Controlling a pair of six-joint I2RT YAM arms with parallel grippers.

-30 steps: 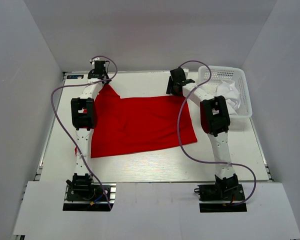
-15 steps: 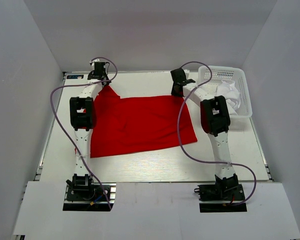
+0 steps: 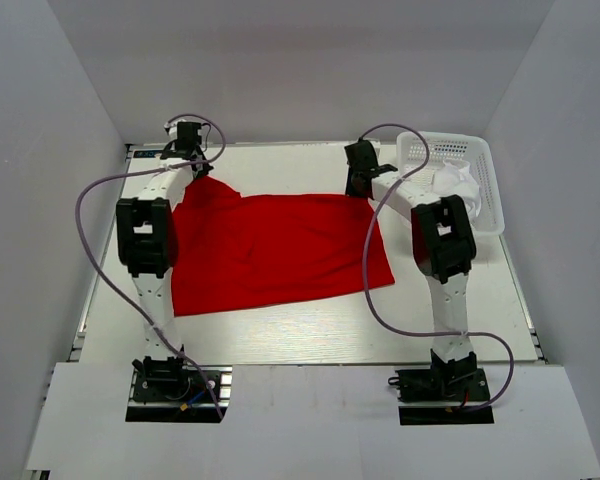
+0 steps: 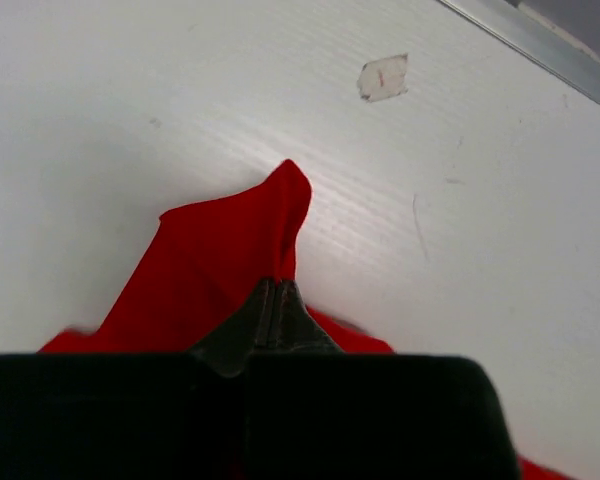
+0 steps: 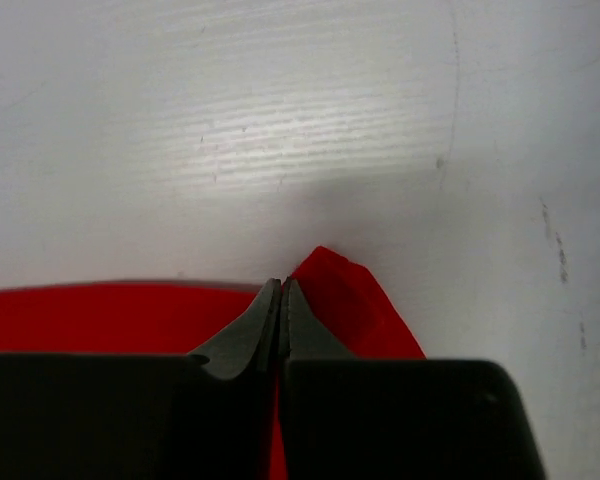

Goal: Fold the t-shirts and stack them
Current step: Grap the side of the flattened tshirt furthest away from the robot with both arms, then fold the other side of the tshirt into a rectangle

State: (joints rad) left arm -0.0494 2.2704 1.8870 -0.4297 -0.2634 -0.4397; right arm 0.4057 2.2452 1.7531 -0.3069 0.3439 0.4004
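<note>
The red t-shirt (image 3: 280,250) lies spread across the middle of the table. My left gripper (image 3: 200,172) is shut on its far left corner, and a peak of red cloth (image 4: 250,240) sticks out past the closed tips (image 4: 276,285). My right gripper (image 3: 360,190) is shut on the far right corner, where a red tip (image 5: 345,300) pokes out beside the pinched jaws (image 5: 282,285). The white t-shirt (image 3: 458,192) sits crumpled inside the basket at the right.
A white lattice basket (image 3: 485,175) stands at the back right of the table. Purple cables (image 3: 370,290) loop from both arms over the table. White walls close in the back and sides. A small tape patch (image 4: 383,77) lies on the table beyond the left gripper.
The right gripper has closed on the far right corner of the red t-shirt. The left arm has swung outward to the left, pulling its corner with it.
</note>
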